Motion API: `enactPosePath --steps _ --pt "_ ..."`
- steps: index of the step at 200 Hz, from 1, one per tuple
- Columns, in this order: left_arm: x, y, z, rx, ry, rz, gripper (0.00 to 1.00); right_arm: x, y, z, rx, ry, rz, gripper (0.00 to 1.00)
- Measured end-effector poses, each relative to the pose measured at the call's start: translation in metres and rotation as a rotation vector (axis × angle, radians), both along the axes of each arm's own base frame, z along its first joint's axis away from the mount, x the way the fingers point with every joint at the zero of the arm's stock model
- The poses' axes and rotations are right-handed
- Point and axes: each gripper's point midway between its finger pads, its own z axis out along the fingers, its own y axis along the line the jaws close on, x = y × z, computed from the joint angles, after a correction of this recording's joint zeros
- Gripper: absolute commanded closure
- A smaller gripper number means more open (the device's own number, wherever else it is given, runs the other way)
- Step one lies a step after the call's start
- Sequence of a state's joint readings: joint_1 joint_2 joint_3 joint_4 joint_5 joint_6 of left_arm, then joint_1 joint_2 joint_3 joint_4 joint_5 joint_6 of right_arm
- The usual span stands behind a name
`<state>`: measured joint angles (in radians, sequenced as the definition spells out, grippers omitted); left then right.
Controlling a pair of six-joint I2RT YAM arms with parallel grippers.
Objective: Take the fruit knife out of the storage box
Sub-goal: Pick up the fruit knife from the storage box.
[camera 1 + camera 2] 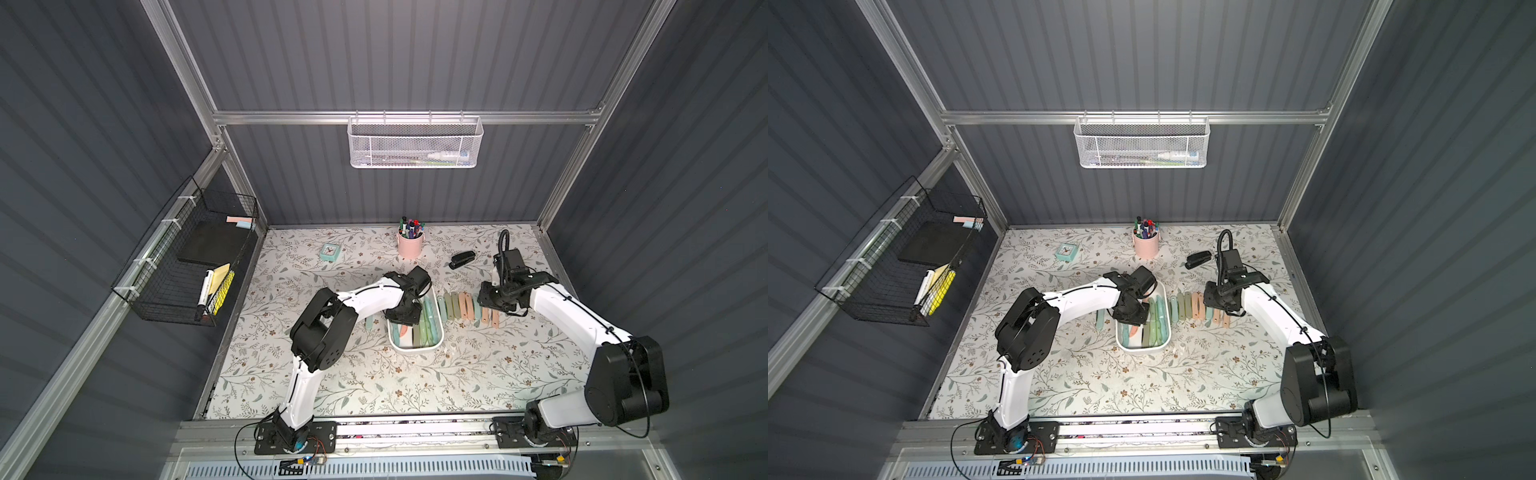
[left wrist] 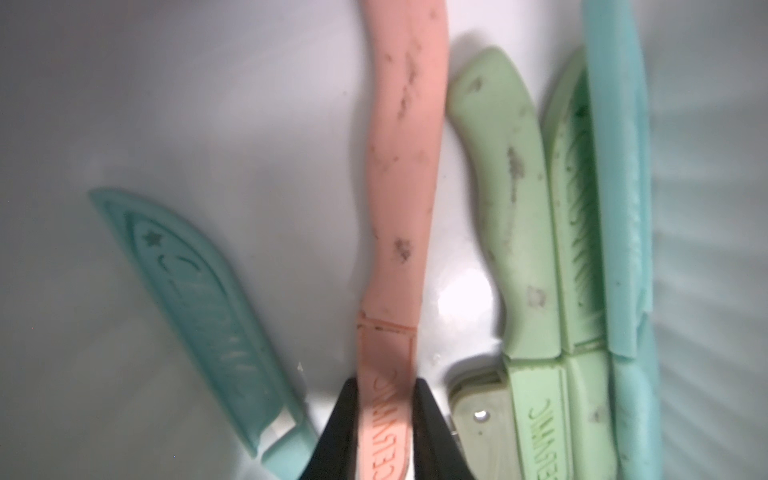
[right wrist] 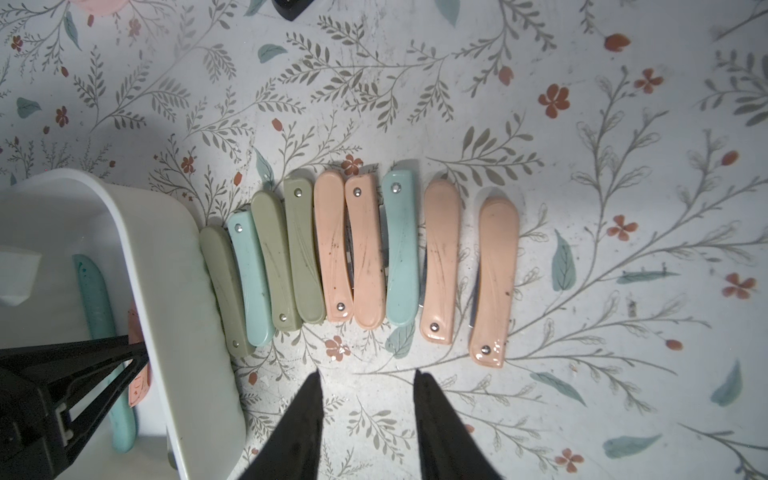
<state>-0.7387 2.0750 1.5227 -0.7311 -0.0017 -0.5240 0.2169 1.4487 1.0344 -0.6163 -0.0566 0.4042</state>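
With the left end effector (image 2: 385, 384) clamped on the pink fruit knife (image 2: 401, 166) lying in the storage box (image 1: 415, 351) at the middle of the table (image 1: 374, 386), the grasp looks made and a clean lift over the rim comes next, while the right end effector (image 3: 368, 374) hangs open nearby.

The pink fruit knife (image 2: 399, 166) is smudged matt plastic, the storage box (image 2: 166, 104) glossy plastic.

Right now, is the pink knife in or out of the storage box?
In: the pink knife lies inside the storage box, left gripper shut on it.
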Motion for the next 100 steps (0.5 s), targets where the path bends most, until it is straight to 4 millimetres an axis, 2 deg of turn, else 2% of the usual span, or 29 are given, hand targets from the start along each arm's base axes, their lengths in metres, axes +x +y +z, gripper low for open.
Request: enactPosePath --steps 21,38,100 --pt "0.0 0.0 0.004 -0.005 -0.006 0.0 0.79 0.0 0.0 0.0 0.0 0.0 0.0 0.6" --pt "0.002 -0.001 0.014 -0.018 -0.025 0.001 0.79 0.0 0.0 0.0 0.0 0.0 0.0 0.6" --pt "0.001 0.001 0.087 -0.124 -0.145 0.002 0.78 0.001 0.0 0.0 0.004 -0.003 -0.003 0.6"
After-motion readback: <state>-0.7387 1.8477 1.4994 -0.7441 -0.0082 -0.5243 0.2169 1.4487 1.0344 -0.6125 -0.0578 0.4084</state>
